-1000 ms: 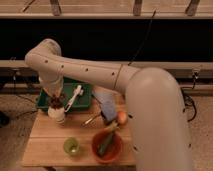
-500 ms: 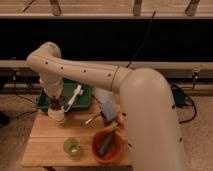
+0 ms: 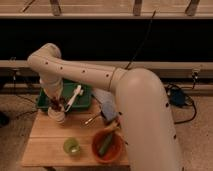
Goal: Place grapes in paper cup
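My gripper point(image 3: 57, 103) hangs from the wrist at the table's left back, right above the paper cup point(image 3: 56, 117). It is partly open at the grapes point(image 3: 60, 104), which show as a small dark red patch just over the cup's rim. The white cup stands upright on the wooden table point(image 3: 45, 145), in front of the green tray. The arm's wrist hides most of the grapes.
A green tray point(image 3: 82, 102) with a white utensil point(image 3: 74, 95) sits behind the cup. A translucent green cup point(image 3: 71, 145) and an orange bowl point(image 3: 107, 146) holding a green item stand at the front. A blue-grey object point(image 3: 106, 104) lies mid-table. My large forearm point(image 3: 145, 115) covers the right side.
The gripper has sunk slightly toward the paper cup with the grapes. My forearm has swung a little left and now covers the orange fruit.
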